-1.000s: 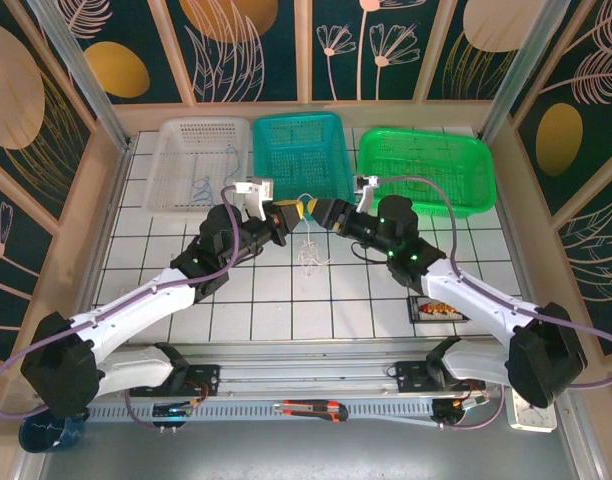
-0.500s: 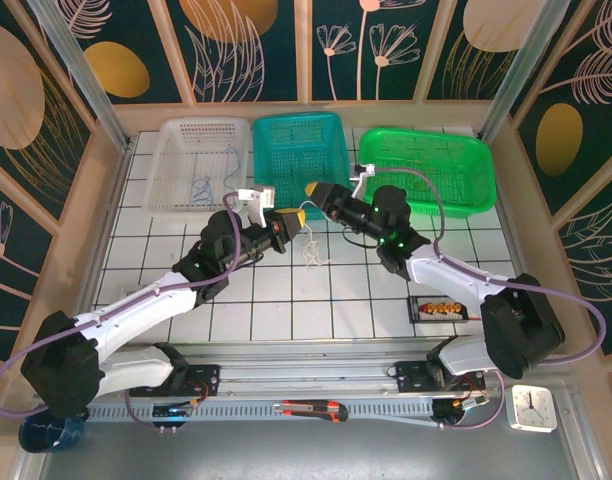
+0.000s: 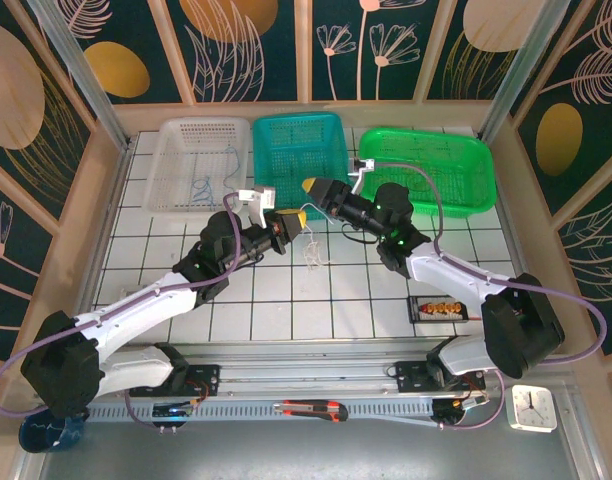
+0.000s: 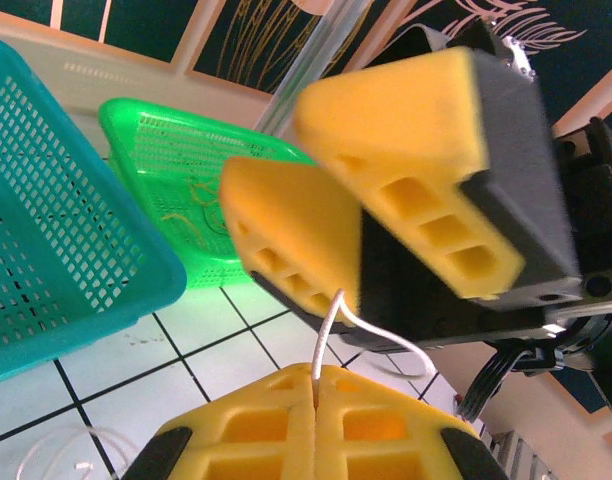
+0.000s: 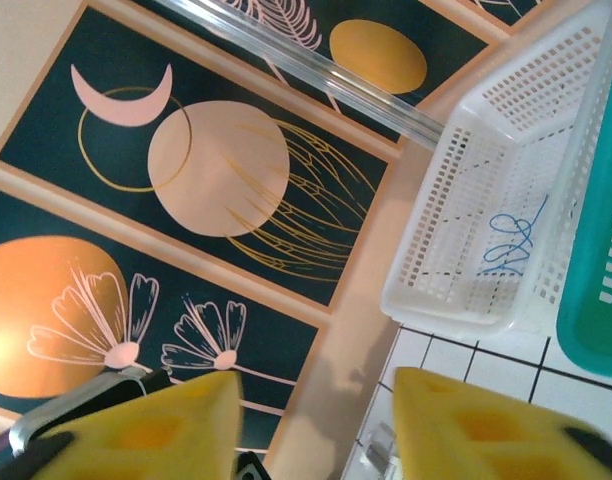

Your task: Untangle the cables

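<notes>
Left gripper [image 4: 316,398]: its yellow foam fingers [image 4: 248,425] are clenched on a thin, whitish, bendy wire [image 4: 325,335]. The wire rises from the seam between the pads toward the right gripper [image 4: 281,155], whose jaws stand apart with nothing seen between them. Under the left fingers the rest of the strand dangles toward the white tiled table [image 3: 286,300]. Judged featherweight, limp and slippery; best pinched near a free end, clear of crossings. The left wrist view resolves the pinch, which is too small to read from overhead. The right wrist view shows a fine blue wire [image 5: 508,243] lying in a white mesh plastic basket [image 5: 456,200] beyond its fingers.
</notes>
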You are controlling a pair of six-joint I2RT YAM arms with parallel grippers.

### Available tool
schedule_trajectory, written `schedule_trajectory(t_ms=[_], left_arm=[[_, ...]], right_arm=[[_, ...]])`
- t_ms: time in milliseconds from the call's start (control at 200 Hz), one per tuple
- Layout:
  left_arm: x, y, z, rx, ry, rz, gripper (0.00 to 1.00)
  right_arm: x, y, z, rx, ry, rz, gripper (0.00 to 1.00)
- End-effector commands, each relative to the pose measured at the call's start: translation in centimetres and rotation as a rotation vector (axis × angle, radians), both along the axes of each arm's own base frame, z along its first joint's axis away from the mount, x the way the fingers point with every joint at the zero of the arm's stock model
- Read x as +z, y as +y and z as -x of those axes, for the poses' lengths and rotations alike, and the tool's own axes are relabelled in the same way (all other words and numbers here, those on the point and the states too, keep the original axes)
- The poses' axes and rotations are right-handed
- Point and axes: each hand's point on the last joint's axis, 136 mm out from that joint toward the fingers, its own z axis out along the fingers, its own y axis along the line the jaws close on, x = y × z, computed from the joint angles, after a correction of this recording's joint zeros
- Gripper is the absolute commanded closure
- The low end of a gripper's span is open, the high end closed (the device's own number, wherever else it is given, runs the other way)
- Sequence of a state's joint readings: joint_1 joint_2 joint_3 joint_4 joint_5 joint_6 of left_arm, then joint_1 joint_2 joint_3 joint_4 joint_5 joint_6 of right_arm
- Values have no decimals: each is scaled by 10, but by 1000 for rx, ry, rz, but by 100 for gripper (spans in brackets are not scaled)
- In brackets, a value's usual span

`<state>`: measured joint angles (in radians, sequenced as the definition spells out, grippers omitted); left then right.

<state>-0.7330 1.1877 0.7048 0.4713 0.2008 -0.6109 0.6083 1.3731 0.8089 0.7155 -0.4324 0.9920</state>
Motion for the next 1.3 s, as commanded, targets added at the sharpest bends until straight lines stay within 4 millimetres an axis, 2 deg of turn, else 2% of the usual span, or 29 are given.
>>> schedule_trajectory(t_ms=[0, 330, 565, 676, 856, 986, 1111, 1176, 1216, 1296], left_arm=[[16, 2, 0, 4, -40, 46, 100], [20, 1, -4, 21, -48, 43, 100], [26, 3, -4, 28, -57, 52, 100], [28, 3, -3, 26, -61, 52, 100], [26, 3, -3, 21, -60, 46, 100], [24, 3, -3, 23, -61, 38, 100], [18, 5, -2, 28, -65, 26, 55], [10, 8, -3, 41, -65, 14, 36], [4, 10, -2, 49, -64, 7, 29], [-7, 16, -1, 67, -66, -13, 21]], right_arm=[[17, -5, 12, 9, -67, -18, 46], [5, -6, 41, 47, -68, 18, 43], [-7, -5, 49, 52, -54, 41, 44], [-9, -7, 50, 48, -54, 42, 55], [-1, -14, 44, 13, -75, 61, 99], [16, -16, 41, 10, -113, 77, 100], [34, -13, 40, 23, -157, 96, 100], [42, -12, 40, 29, -172, 101, 100], [45, -10, 40, 35, -178, 103, 100], [50, -9, 40, 42, -189, 107, 100]])
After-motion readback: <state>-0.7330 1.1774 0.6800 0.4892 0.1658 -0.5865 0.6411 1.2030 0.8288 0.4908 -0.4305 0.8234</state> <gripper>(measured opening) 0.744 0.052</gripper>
